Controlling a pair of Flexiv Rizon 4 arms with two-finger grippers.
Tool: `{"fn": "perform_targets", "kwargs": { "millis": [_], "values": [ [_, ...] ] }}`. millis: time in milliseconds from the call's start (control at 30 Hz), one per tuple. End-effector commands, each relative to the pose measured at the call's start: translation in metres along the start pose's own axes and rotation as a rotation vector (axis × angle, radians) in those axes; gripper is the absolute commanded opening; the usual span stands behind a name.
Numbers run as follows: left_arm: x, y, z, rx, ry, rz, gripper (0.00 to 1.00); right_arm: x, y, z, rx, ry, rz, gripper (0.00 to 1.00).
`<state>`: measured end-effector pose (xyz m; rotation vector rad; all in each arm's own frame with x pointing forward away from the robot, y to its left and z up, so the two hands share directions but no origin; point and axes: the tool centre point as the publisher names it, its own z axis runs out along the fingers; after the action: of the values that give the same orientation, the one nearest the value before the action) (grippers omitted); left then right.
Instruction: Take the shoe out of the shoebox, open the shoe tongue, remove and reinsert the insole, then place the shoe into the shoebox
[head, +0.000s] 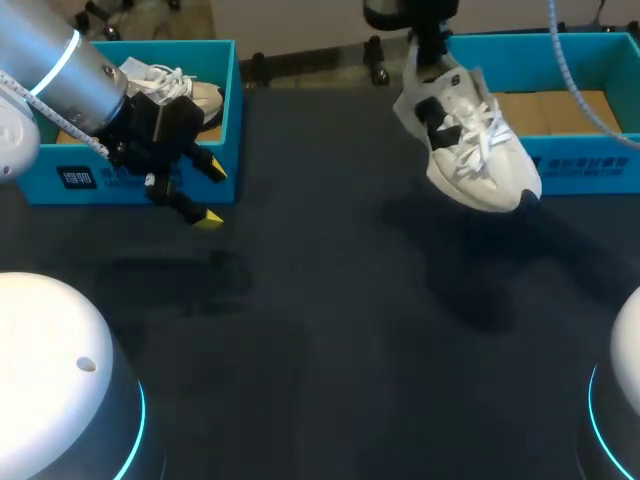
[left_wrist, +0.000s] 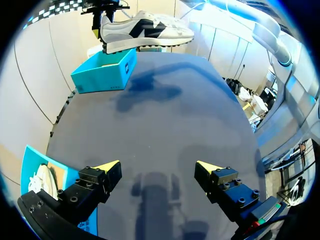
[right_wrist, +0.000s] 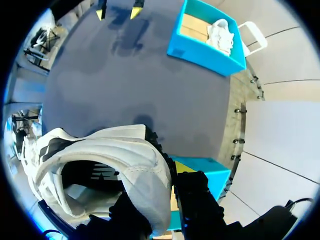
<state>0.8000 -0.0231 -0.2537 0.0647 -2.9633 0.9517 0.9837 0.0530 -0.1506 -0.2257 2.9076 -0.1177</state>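
A white shoe with black side panels (head: 470, 140) hangs in the air in front of the right blue shoebox (head: 560, 100), toe pointing down toward me. My right gripper (head: 430, 45) is shut on its heel. In the right wrist view the gripper (right_wrist: 169, 176) clamps the heel collar of the shoe (right_wrist: 100, 160), one finger outside and the other hidden inside. My left gripper (head: 211, 194) hovers open in front of the left blue shoebox (head: 228, 110), holding nothing. From the left wrist view, its gripper (left_wrist: 159, 167) faces the dark table, with the shoe (left_wrist: 145, 30) far ahead.
The left shoebox holds a second white shoe (head: 170, 85), also seen in the right wrist view as the shoe (right_wrist: 220, 32). The right shoebox shows a cardboard floor (head: 550, 112). Dark table (head: 330, 330) stretches between the boxes and the two round arm bases at the front corners.
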Motion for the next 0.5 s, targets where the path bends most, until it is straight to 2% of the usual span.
{"fn": "perform_targets", "kwargs": {
  "millis": [33,100,233,500],
  "values": [
    [0.001,0.0,0.0,-0.003,-0.001,0.0,1.0,-0.001,-0.037,0.0,-0.015,-0.022,0.021,0.0],
    [0.001,0.0,0.0,-0.003,-0.001,0.0,1.0,-0.001,-0.055,0.002,0.015,-0.022,0.037,0.0],
    [0.001,0.0,0.0,-0.003,-0.001,0.0,1.0,-0.003,-0.088,0.003,0.023,-0.032,0.06,0.0],
    [0.001,0.0,0.0,-0.003,-0.001,0.0,1.0,-0.008,-0.137,0.005,0.017,-0.043,0.05,0.0]
  ]
}}
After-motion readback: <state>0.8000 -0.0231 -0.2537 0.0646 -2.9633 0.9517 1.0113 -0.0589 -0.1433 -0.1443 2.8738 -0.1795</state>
